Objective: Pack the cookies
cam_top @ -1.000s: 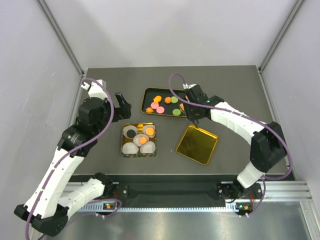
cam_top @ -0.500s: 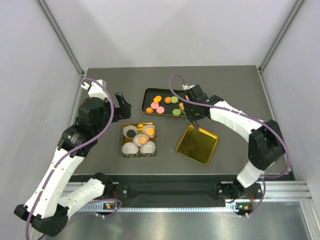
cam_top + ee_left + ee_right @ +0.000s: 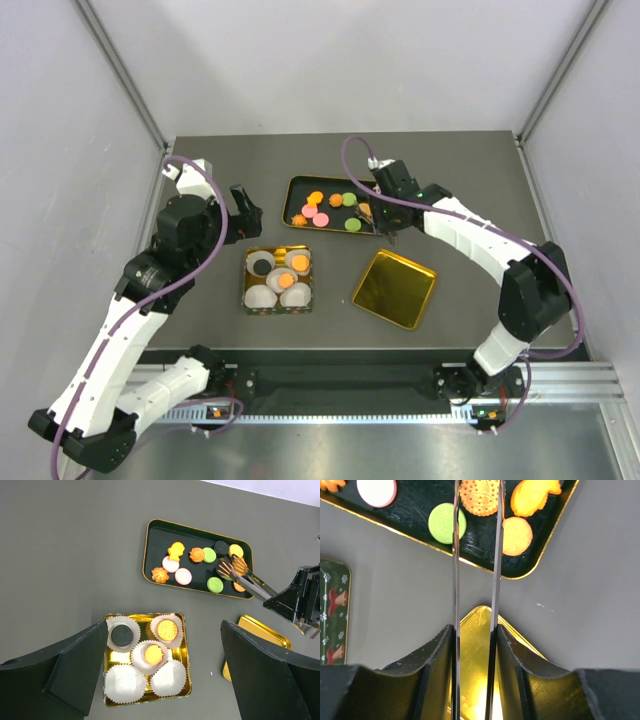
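Your right hand [image 3: 474,632] is pinching a pair of metal tongs [image 3: 455,575], fingers pressed against both blades. The blades reach out over the black tray [image 3: 162,540] on the far part of the desk [image 3: 460,170]. The tong tips sit either side of a round orange biscuit [image 3: 479,497] near the tray's right end. They're close in on it, though you can't tell whether they're actually squeezing it. That tray is where most of the cookies [image 3: 183,576] are, lying flat across it: orange, pink, green and one dark. Under the tongs' handle end, the gold lid [image 3: 395,290] lies on the desk just beside the tray's near edge.

Over on the other side, your left hand [image 3: 246,208] is spread wide and carrying nothing. It hovers above the desk, to the left of the tray and just beyond the gold tin [image 3: 119,657]. The tin holds five white paper cups [image 3: 122,684]. Three are filled: a dark cookie [image 3: 121,635] far left, a patterned orange one [image 3: 166,629] far right, and a plain orange one [image 3: 153,654] in the middle. The two nearest cups are bare paper.
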